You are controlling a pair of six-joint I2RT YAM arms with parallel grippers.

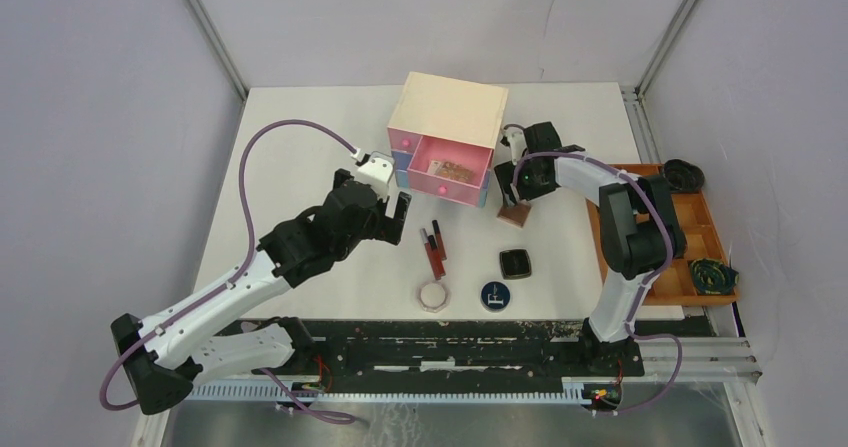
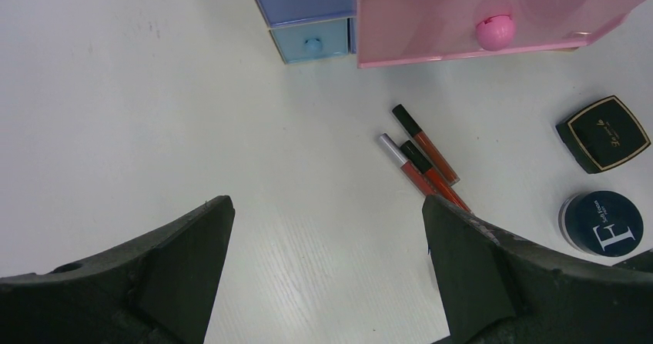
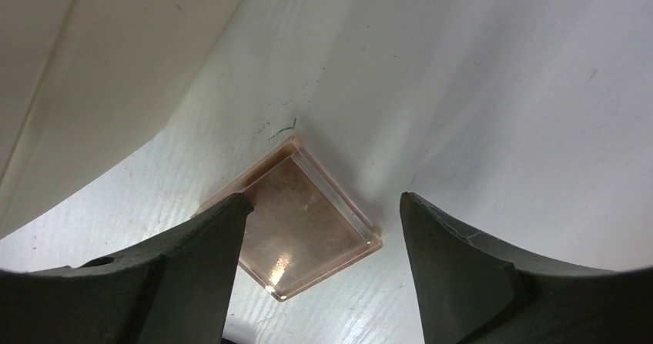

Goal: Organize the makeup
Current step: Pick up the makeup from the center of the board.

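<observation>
My right gripper (image 1: 517, 199) is open just above a brown square compact (image 1: 516, 215) lying on the table right of the open pink drawer (image 1: 449, 175). In the right wrist view the compact (image 3: 308, 228) lies below and between the open fingers, nearer the left one, with the gripper (image 3: 323, 209) untouching. My left gripper (image 1: 392, 211) is open and empty, left of three slim red tubes (image 1: 433, 247). The left wrist view shows the tubes (image 2: 420, 159), a black square compact (image 2: 603, 134) and a round dark-blue compact (image 2: 611, 222) beyond the open gripper (image 2: 327, 236). A pale octagonal jar (image 1: 435, 295) sits near the front. A palette (image 1: 455, 170) lies in the drawer.
The beige drawer box (image 1: 455, 107) stands at the table's back centre, its blue drawer (image 2: 312, 40) shut. An orange-brown tray (image 1: 690, 237) with dark coiled items sits at the right edge. The black compact (image 1: 515, 263) and blue compact (image 1: 494, 294) lie front centre.
</observation>
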